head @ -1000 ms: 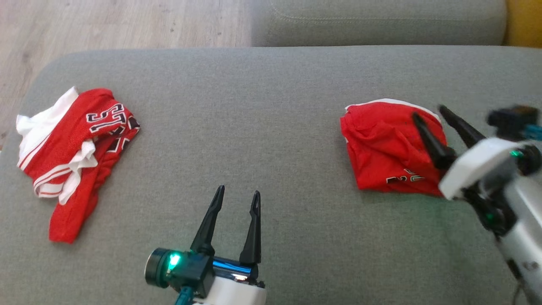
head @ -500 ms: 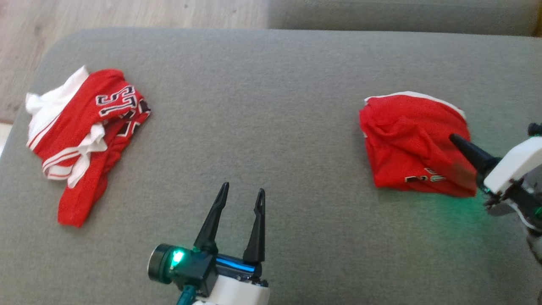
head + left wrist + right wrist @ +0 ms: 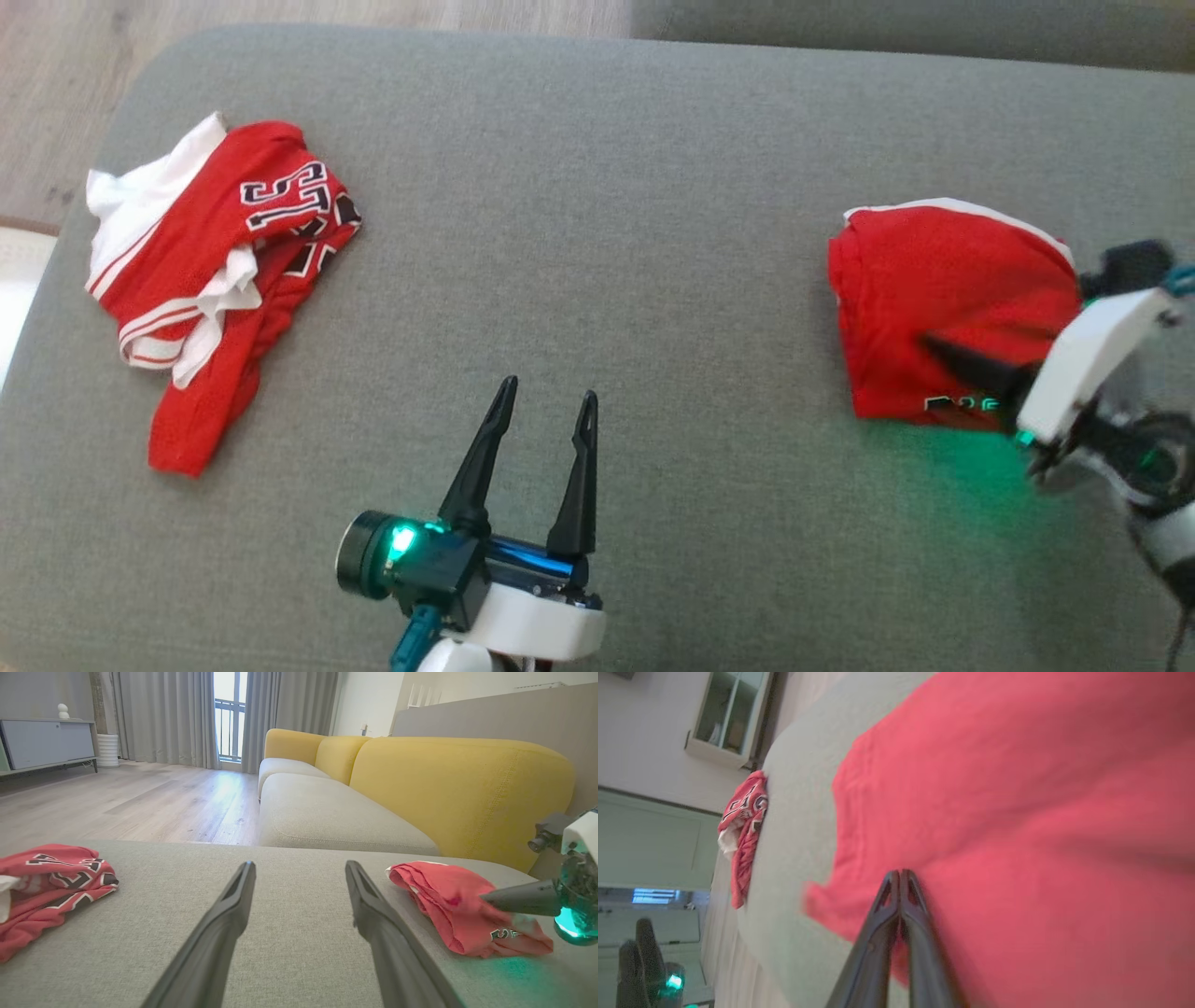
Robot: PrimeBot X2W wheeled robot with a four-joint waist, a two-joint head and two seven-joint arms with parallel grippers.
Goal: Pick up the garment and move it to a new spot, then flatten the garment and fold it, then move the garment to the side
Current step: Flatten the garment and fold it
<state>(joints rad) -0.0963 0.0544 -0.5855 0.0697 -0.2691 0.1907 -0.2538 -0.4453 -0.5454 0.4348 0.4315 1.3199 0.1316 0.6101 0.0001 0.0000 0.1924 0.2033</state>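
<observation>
Change noted: a second ago the right gripper (image 3: 934,345) stood with its fingers spread over the folded garment (image 3: 943,289); those fingers are now pressed together. The head camera has also shifted, so the drift of the scene is not movement of the items.

Far left on the grey cushion (image 3: 653,187): a crumpled jersey (image 3: 215,271), red with white trim, bunched and unfolded. It bears black-and-white block numerals, creased and not fully readable.

Centre, near edge: the left gripper (image 3: 549,389), fingers set wide apart, holding nothing, clear of both items.

Right: the folded garment, red, a compact bundle with a white edge along its far side, lying flat on the cushion. Black-and-white characters on its near edge are partly covered. The right gripper's closed tips (image 3: 900,872) lie on that near portion; whether cloth is pinched between them cannot be told.
</observation>
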